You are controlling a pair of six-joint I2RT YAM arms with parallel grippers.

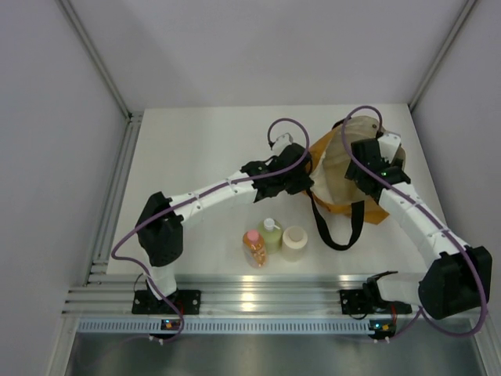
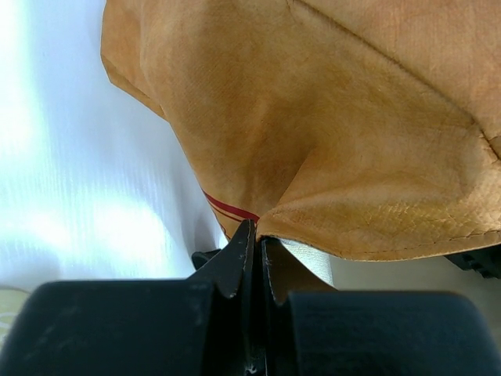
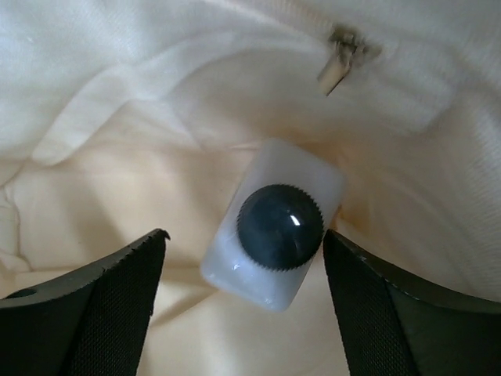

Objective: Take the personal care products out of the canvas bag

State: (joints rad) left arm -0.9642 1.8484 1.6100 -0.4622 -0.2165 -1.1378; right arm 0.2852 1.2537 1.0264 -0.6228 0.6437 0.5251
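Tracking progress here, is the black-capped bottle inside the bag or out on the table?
Inside. The right wrist view shows the bottle on the cream lining of the bag, between the fingers of the open right gripper.

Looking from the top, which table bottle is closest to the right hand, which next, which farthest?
From the right hand, inside the canvas bag:
1. cream bottle, right end of the row.
2. yellow-green bottle, middle.
3. orange bottle, left end.
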